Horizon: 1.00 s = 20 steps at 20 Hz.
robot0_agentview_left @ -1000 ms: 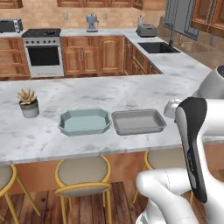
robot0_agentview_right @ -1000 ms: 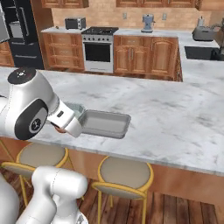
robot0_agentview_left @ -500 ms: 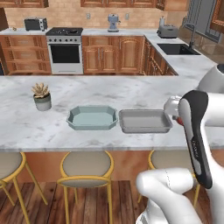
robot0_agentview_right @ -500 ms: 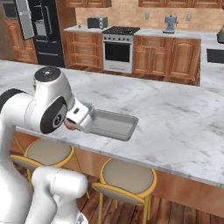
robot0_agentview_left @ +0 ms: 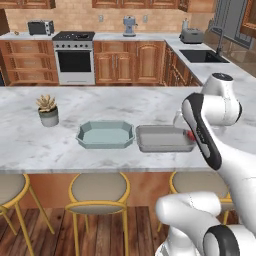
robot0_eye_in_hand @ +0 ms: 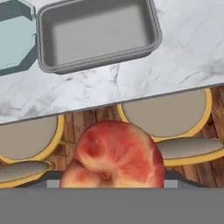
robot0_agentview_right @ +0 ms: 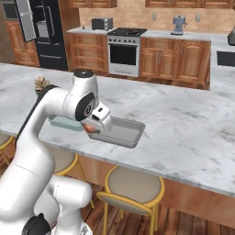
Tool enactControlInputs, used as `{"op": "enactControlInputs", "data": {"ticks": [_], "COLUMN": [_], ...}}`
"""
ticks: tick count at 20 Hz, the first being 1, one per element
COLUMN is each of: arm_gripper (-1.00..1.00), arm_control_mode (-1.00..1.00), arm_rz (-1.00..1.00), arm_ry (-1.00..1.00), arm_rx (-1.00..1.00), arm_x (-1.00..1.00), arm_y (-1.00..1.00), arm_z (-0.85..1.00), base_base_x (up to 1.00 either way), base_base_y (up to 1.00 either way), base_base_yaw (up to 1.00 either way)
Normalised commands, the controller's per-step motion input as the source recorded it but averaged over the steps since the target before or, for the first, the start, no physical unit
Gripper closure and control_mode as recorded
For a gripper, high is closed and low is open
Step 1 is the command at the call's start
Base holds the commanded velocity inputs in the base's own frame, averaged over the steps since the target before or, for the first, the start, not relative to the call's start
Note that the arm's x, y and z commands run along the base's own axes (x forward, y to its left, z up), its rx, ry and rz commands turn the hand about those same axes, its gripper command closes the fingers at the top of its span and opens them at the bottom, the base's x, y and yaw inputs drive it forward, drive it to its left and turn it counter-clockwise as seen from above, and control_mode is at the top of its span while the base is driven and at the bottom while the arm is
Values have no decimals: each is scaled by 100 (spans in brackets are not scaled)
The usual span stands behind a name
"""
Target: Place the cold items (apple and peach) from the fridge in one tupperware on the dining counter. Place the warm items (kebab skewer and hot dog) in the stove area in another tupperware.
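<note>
Arm over the marbled surface (robot0_agentview_right: 183,124)

At frame centre-left the end effector (robot0_agentview_right: 92,128) grips a reddish peach (robot0_agentview_right: 90,129) beside the grey tupperware (robot0_agentview_right: 120,132); the teal tupperware (robot0_agentview_right: 58,122) peeks behind; stove (robot0_agentview_right: 124,51) and fridge (robot0_agentview_right: 48,32) upper left.

Glossy white robot arm (robot0_agentview_right: 55,114) of rounded, bulbous segments filling the lower left of the right base view, dark grey joint rings and round caps, black stripe along the forearm at the right of the left base view, small boxy white wrist block
</note>
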Motion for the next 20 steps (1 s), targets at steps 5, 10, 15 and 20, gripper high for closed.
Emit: {"op": "enactControlInputs", "data": {"ticks": [5, 10, 15, 20], "arm_gripper": [100, 100, 100, 100], "arm_control_mode": [-100, -100, -100, -100], "arm_rz": [3, 7, 3, 1], "arm_ry": [0, 0, 0, 0], "arm_rx": [0, 0, 0, 0], "arm_x": [80, 80, 78, 81], "arm_y": [-15, -33, -29, -36], "arm_z": [-54, -67, -61, -38], "base_base_x": [0, 0, 0, 0], "base_base_y": [0, 0, 0, 0], "base_base_yaw": [0, 0, 0, 0]}}
